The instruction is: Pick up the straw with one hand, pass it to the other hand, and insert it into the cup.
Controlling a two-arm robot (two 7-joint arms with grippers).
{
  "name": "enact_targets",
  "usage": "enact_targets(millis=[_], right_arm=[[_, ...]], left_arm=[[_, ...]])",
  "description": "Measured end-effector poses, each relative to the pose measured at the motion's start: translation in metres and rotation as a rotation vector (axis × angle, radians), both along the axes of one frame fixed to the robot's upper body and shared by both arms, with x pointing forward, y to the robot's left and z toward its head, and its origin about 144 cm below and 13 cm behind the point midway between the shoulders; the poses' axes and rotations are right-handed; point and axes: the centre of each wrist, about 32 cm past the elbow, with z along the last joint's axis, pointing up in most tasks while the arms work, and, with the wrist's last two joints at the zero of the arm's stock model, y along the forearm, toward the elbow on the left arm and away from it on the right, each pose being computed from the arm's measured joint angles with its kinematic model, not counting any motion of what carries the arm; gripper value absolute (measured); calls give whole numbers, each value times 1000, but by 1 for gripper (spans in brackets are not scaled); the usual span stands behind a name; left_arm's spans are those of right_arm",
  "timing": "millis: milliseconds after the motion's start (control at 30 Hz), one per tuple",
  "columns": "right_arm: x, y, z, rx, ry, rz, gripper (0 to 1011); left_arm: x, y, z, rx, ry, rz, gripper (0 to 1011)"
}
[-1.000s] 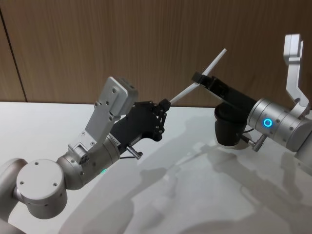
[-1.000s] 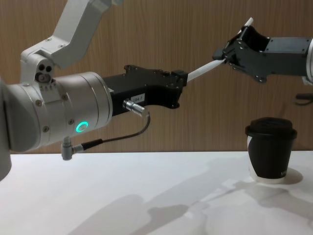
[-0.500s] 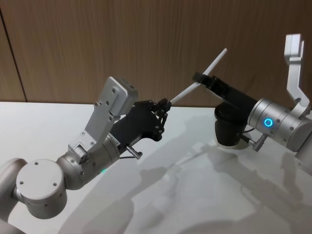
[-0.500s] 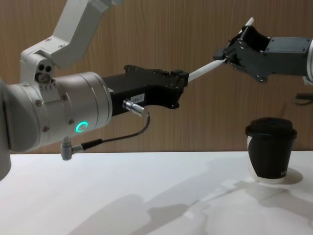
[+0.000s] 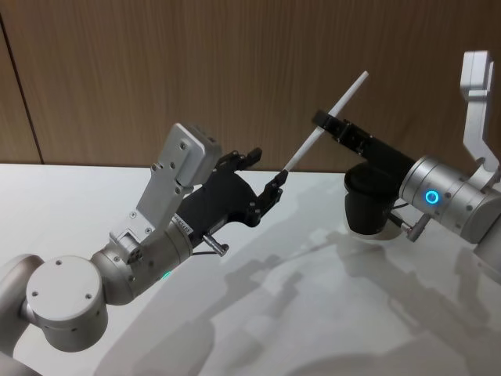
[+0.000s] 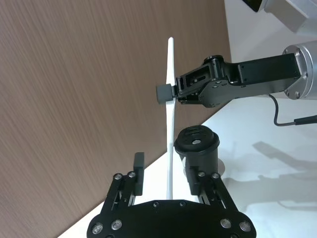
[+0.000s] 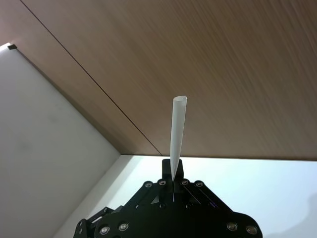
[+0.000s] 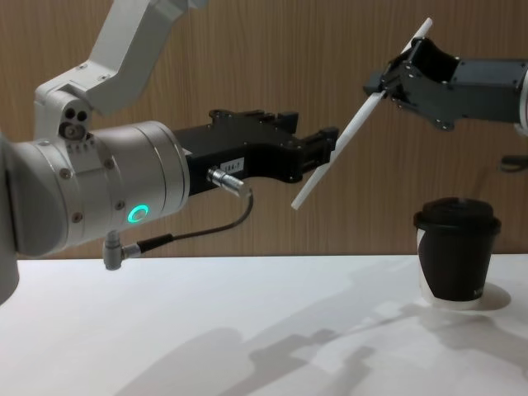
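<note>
Right hand (image 8: 394, 82) grips the straw (image 8: 360, 115), slanting up-right.

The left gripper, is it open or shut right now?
Open. The left gripper has its jaws spread to either side of the straw, which the right gripper holds pinched, above the table.

No readable text anywhere. Small white label (image 8: 232, 164) on the black left gripper body, characters too small to make out. White patch on the cup (image 8: 455, 260) blank as far as visible.
</note>
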Motion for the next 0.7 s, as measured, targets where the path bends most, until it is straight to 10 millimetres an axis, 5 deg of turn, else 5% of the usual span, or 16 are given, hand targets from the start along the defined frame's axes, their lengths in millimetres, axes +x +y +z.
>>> enact_targets(millis=[433, 700], right_arm=[[3, -8, 4, -106, -161, -11, 7], [5, -17, 9, -195, -287, -22, 7]], left_arm=[[0, 0, 0, 0, 0, 0, 906], [0, 0, 0, 0, 0, 0, 1003]])
